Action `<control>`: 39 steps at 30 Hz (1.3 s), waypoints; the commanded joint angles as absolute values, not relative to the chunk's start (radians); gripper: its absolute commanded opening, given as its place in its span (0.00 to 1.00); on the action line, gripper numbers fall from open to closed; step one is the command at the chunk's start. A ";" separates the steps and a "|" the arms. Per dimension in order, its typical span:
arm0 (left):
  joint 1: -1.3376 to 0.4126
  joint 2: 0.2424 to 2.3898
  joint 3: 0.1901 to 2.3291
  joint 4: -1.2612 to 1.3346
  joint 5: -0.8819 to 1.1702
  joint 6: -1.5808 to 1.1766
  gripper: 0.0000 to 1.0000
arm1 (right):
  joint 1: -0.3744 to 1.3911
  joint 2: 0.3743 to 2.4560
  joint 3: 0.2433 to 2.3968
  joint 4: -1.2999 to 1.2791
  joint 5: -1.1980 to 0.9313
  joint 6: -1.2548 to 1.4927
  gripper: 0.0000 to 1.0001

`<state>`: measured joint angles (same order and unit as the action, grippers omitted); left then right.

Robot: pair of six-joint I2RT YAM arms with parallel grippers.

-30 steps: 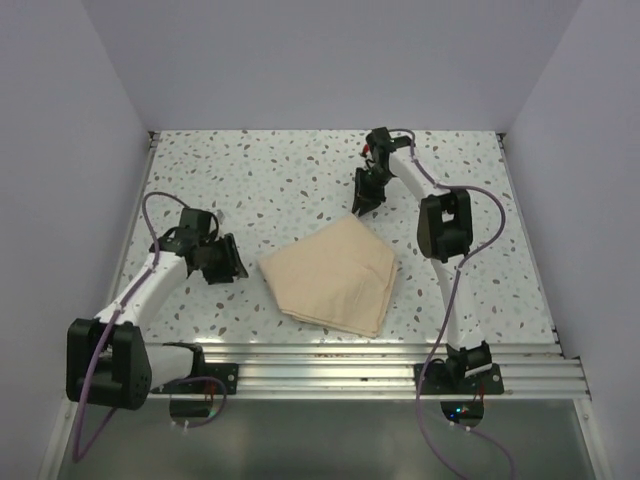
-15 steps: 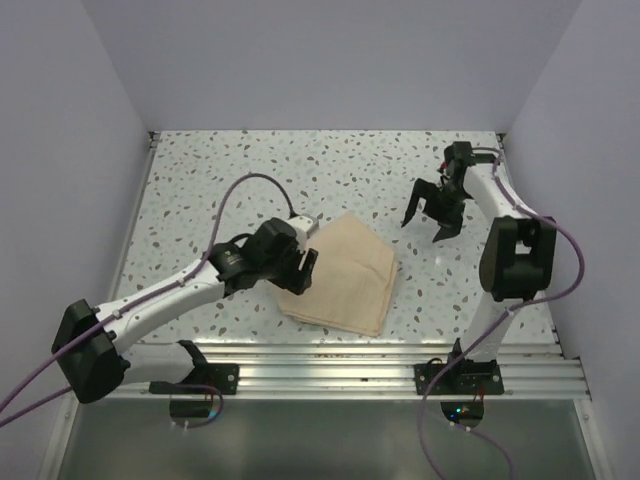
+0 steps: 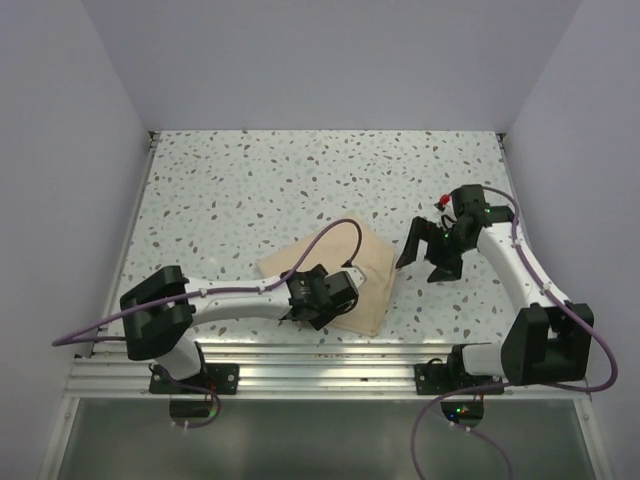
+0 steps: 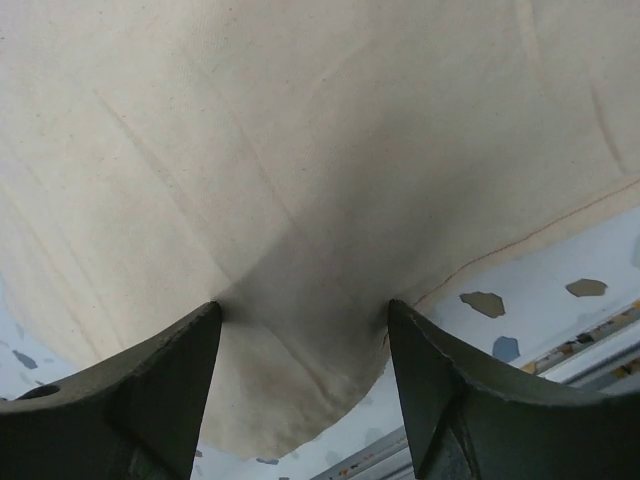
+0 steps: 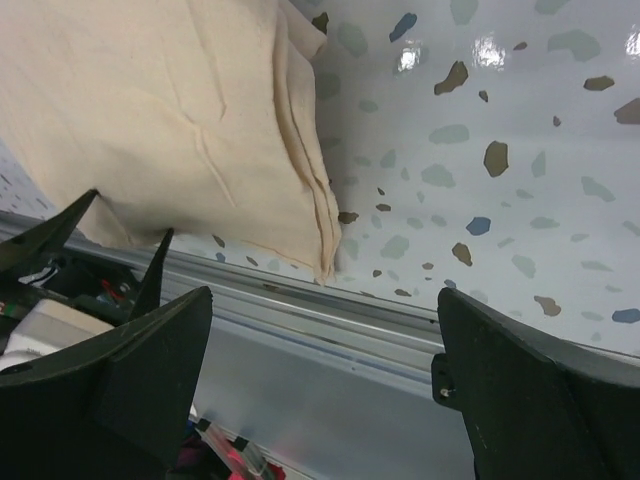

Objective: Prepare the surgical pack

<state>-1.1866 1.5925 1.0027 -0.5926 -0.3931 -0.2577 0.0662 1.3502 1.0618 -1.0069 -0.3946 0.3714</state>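
Top external view: you see the folded tan wrap (image 3: 375, 272) lying on the speckled table (image 3: 250, 185), close to the front rail (image 3: 320, 358) and between the two arms. Your left gripper (image 3: 338, 292) sits over the wrap's near part. In the left wrist view its jaws stand well apart, with cloth spanning the gap beneath them and nothing pinched; whether the fingertips touch the cloth cannot be told. Your right gripper (image 3: 424, 260) hangs just right of the wrap, apart from it. In the right wrist view its jaws are spread wide and empty, above the wrap's layered edge and bare table.
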 commanded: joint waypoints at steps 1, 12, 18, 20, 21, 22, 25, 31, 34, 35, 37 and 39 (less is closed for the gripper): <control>-1.193 1.614 1.046 -0.615 -0.559 -0.259 0.72 | 0.064 1.287 1.019 -1.002 -0.440 0.356 0.99; -1.197 1.704 1.104 -0.640 -0.661 -0.261 0.61 | 0.064 1.266 0.974 -0.989 -0.489 0.374 0.99; -1.195 1.701 1.150 -0.637 -0.594 -0.241 0.41 | 0.067 1.262 0.917 -0.947 -0.592 0.436 0.98; -1.193 1.703 1.161 -0.638 -0.575 -0.233 0.37 | 0.074 1.270 0.888 -0.914 -0.615 0.463 0.97; -1.192 1.709 1.163 -0.638 -0.572 -0.232 0.33 | 0.074 1.273 0.882 -0.908 -0.630 0.469 0.97; -1.186 1.712 1.166 -0.638 -0.559 -0.224 0.29 | 0.077 1.273 0.879 -0.899 -0.641 0.479 0.96; -1.164 1.721 1.180 -0.643 -0.532 -0.215 0.17 | 0.081 1.287 0.879 -0.881 -0.679 0.498 0.96; -1.143 1.729 1.207 -0.641 -0.451 -0.184 0.00 | 0.104 1.336 0.832 -0.772 -0.764 0.618 0.99; -1.131 1.746 1.247 -0.673 -0.410 -0.173 0.00 | 0.141 1.341 0.793 -0.661 -0.773 0.745 0.99; -1.128 1.747 1.256 -0.683 -0.393 -0.169 0.00 | 0.155 1.335 0.781 -0.608 -0.743 0.776 0.99; -1.118 1.750 1.279 -0.696 -0.361 -0.167 0.00 | 0.160 1.319 0.756 -0.560 -0.713 0.854 0.94; -1.109 1.740 1.288 -0.703 -0.312 -0.161 0.00 | 0.166 1.307 0.709 -0.459 -0.698 0.943 0.83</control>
<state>-1.1248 1.7527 1.2274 -0.7128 -0.3916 -0.1886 0.1596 1.3384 0.7471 -0.6262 -0.7059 0.7593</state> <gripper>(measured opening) 0.136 0.866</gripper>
